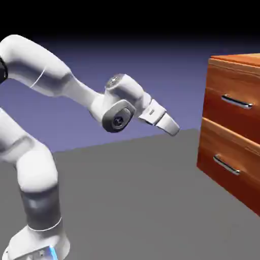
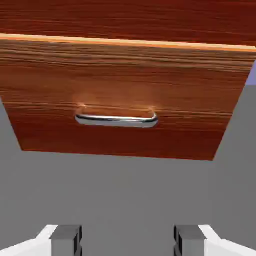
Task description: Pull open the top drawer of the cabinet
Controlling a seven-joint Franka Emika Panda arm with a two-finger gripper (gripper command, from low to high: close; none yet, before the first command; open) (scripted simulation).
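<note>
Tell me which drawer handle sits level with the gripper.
The upper handle, on the top drawer; the lower handle sits well below the gripper.

A flat grey floor (image 1: 132, 193) fills the lower part of the exterior view, its matte surface running from the near edge back to a straight far edge. In the hand view the same grey surface spreads across the lower half. Behind it stands a plain blue-violet backdrop (image 1: 152, 56), which darkens to near black along the top of the exterior view.
</note>
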